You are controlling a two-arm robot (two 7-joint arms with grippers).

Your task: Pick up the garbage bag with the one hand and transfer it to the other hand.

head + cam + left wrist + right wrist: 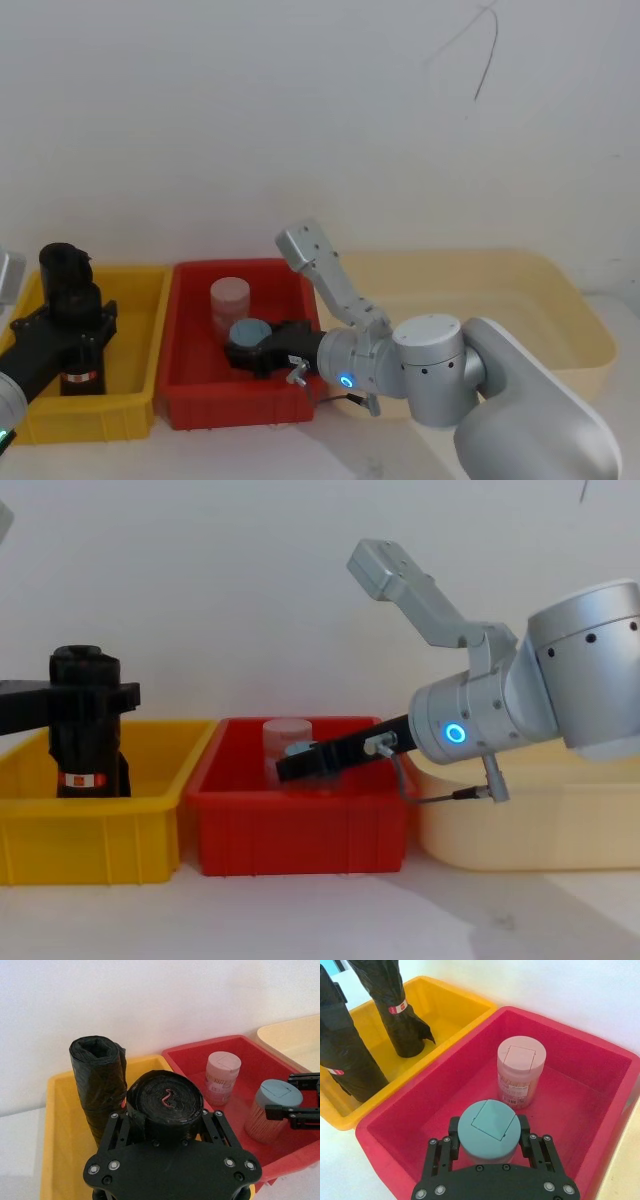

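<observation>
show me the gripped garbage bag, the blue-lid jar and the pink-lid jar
garbage bag (pixel 167 1104): left wrist view, middle of its rolled top end
blue-lid jar (pixel 487 1127): right wrist view, on its lid
pink-lid jar (pixel 521 1056): right wrist view, on its lid

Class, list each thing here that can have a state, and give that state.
straight black garbage bag roll: upright in the yellow plastic bin, gripped
left gripper: shut on that roll
second black plastic roll: upright, untouched
blue-lidded clear jar: upright in the red plastic bin, lid closed
right gripper: shut on that jar
pink-lidded clear jar: upright, lid closed, untouched
</observation>
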